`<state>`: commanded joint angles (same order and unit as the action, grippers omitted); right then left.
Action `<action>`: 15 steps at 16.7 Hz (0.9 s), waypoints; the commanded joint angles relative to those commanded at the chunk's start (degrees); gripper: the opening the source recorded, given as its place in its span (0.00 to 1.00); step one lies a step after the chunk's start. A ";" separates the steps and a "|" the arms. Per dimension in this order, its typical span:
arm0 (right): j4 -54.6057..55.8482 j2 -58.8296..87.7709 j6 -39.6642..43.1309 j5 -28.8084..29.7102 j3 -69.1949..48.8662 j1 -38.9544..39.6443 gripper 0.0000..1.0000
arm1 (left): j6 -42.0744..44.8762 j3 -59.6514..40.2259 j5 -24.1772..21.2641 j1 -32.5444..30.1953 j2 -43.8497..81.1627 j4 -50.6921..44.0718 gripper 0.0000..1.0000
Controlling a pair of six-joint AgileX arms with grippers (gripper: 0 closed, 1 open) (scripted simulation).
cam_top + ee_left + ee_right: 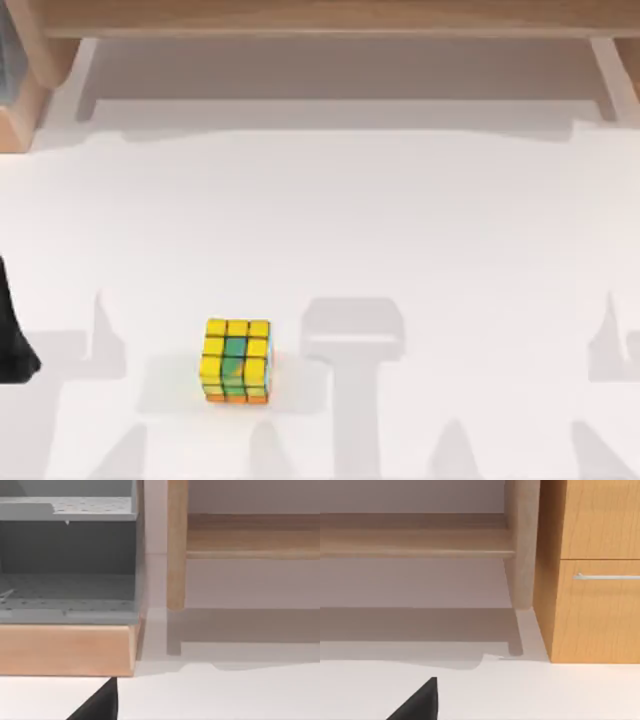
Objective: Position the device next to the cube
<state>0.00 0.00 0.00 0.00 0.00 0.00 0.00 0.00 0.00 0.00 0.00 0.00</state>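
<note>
Judging by the table (420, 220), we have hardly begun: the cube (237, 360) sits alone left of centre, no device beside it (our grippers' state we cannot tell).

Bright, even light from above; no glare. White table (400, 220) carries soft grey shadows along its near edge and a band under the wooden shelf (320, 15). Cube (237, 360) casts a faint shadow around its base. Edges slightly soft throughout all views.
</note>
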 joint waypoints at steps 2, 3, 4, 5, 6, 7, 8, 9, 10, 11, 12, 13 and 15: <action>-0.03 0.05 0.03 0.00 -0.03 -0.02 1.00 | 0.00 0.00 0.00 0.00 0.00 0.00 1.00; -0.47 0.66 0.49 0.00 -0.49 -0.34 1.00 | 0.00 0.00 0.00 0.00 0.00 0.00 1.00; -1.30 1.89 1.38 0.00 -1.37 -0.96 1.00 | 0.00 0.00 0.00 0.00 0.00 0.00 1.00; -2.51 3.73 2.65 0.00 -2.63 -1.85 1.00 | 0.00 0.00 0.00 0.00 0.00 0.00 1.00; -4.04 6.17 4.27 0.00 -4.24 -2.98 1.00 | 0.00 0.00 0.00 0.00 0.00 0.00 1.00; -5.86 9.22 6.19 0.00 -6.14 -4.32 1.00 | 0.00 0.00 0.00 0.00 0.00 0.00 1.00; -7.93 12.84 8.39 0.00 -8.32 -5.85 1.00 | 0.00 0.00 0.00 0.00 0.00 0.00 1.00; -10.22 16.97 10.81 0.00 -10.72 -7.53 1.00 | 0.00 0.00 0.00 0.00 0.00 0.00 1.00; -12.69 21.51 13.42 0.00 -13.31 -9.35 1.00 | 0.00 0.00 0.00 0.00 0.00 0.00 1.00; -15.30 26.39 16.18 0.00 -16.05 -11.28 1.00 | 0.00 0.00 0.00 0.00 0.00 0.00 1.00; -18.02 31.56 19.06 0.00 -18.90 -13.28 1.00 | 0.00 0.00 0.00 0.00 0.00 0.00 1.00; -20.81 36.92 22.01 0.00 -21.83 -15.34 1.00 | 0.00 0.00 0.00 0.00 0.00 0.00 1.00; -26.49 47.94 28.01 0.00 -27.79 -19.53 1.00 | 0.00 0.00 0.00 0.00 0.00 0.00 1.00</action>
<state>-26.49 47.94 28.01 0.00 -27.79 -19.53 0.00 0.00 0.00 0.00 0.00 0.00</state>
